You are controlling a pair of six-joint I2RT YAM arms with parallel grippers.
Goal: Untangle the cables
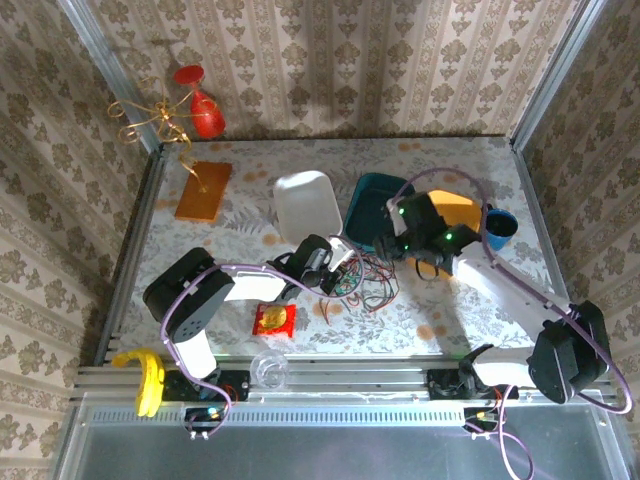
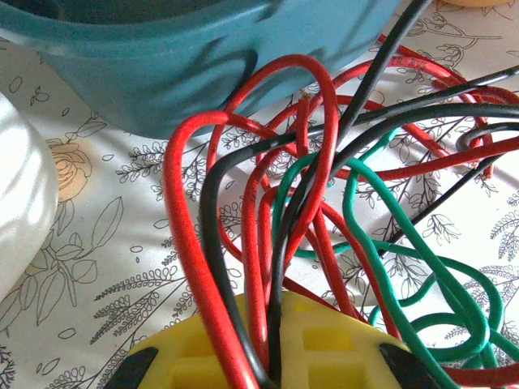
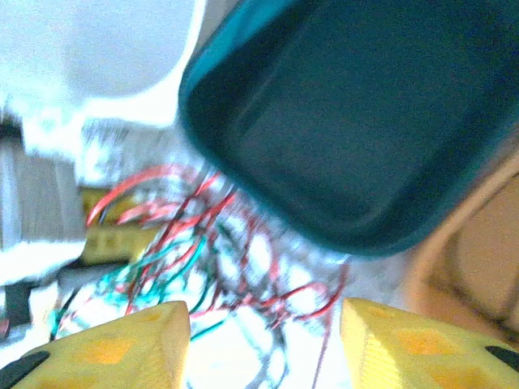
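On the near rail at 7 o'clock, a banana (image 1: 150,380); just right of it, toward 6, a clear cup (image 1: 268,370). Farther in on the table (image 1: 200,240), at 7 o'clock of centre, a snack packet (image 1: 273,320).

At centre, the cables (image 1: 362,282): a loose tangle of red, black and green, lying at 6 o'clock of the tray, between the two grippers.

Left gripper (image 2: 272,344) at the tangle's 10 o'clock edge, clamped on the cables: red and black loops pinched between its yellow fingers (image 2: 332,348), green strands spilling past at 3 o'clock.

Right gripper (image 3: 263,340) at the tangle's 1 o'clock, jaws apart, nothing between the yellow fingers; blurred in the wrist view, with the tangle beyond the tips.

Beyond, at 12 o'clock, a white tub (image 1: 305,205), and beside it at 1 a teal tray (image 1: 365,200). At 2 o'clock, an orange tub (image 1: 462,210) and a blue cup (image 1: 500,228). At 10 o'clock, an orange board (image 1: 203,190). Past the far edge at 11, a red object (image 1: 205,115) against the wall.
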